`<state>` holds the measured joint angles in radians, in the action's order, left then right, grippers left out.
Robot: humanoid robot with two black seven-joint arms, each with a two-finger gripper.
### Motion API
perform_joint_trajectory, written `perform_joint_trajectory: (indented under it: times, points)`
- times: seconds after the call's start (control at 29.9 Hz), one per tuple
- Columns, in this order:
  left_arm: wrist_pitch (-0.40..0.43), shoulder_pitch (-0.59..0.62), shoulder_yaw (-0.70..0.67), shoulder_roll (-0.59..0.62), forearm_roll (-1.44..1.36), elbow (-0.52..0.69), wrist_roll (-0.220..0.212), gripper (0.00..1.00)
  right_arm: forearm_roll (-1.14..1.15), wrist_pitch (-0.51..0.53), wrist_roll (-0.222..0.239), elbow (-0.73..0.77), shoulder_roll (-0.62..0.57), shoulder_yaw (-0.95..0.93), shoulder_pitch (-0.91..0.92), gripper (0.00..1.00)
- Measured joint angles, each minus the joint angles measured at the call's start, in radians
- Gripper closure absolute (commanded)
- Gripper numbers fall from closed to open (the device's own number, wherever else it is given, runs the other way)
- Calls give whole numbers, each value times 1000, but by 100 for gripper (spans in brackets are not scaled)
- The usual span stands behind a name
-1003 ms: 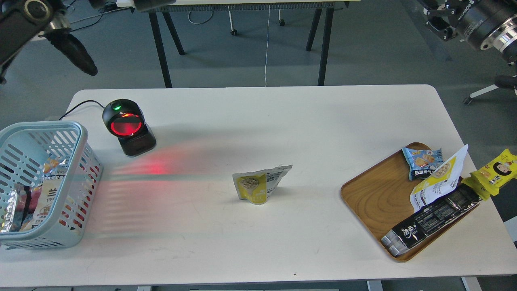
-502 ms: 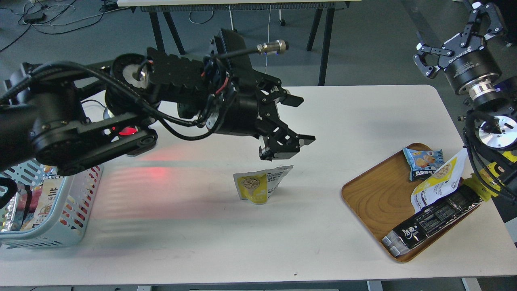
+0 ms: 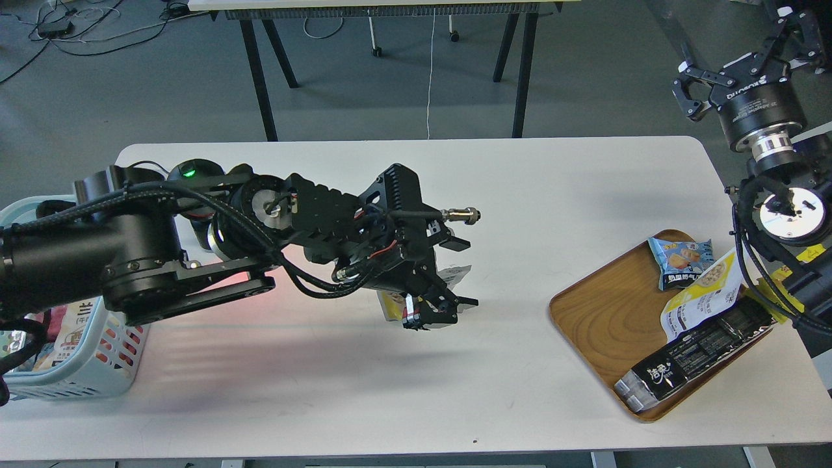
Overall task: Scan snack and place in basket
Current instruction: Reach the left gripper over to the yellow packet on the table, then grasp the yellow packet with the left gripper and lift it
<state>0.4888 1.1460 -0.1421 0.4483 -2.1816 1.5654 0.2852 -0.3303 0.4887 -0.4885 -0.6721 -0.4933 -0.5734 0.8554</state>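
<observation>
White counter (image 3: 520,195), mid-span: my left gripper (image 3: 437,311) is above the snack pouch (image 3: 455,273), fingers spread, nothing held. Right gripper (image 3: 747,55) open, off the far-right corner. Closing crooked could crumple the pouch.

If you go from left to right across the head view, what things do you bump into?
Basket → scanner → left tool over the snack → wooden tray → blue packet → right tool.
</observation>
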Motion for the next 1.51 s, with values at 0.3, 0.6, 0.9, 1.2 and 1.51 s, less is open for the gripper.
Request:
perform_joint_trajectory:
  times: [0.3, 0.6, 0.9, 1.2, 1.51]
  points:
    - [0, -27, 4, 11, 0, -61, 6, 36, 2, 0, 0, 8, 33, -22, -17, 0]
    - [0, -78, 4, 10, 0, -91, 0, 58, 3, 0, 0, 9, 32, -21, -18, 0]
    - [0, -102, -1, 7, 0, -108, -7, 90, 4, 0, 0, 10, 32, -20, -18, 1]
    - [0, -91, -5, 12, 0, -102, -2, 100, 5, 0, 0, 11, 32, -19, -19, 1]
    - [0, -93, -11, 49, 0, -45, 0, 100, 9, 0, 0, 45, 33, -17, -16, 0]
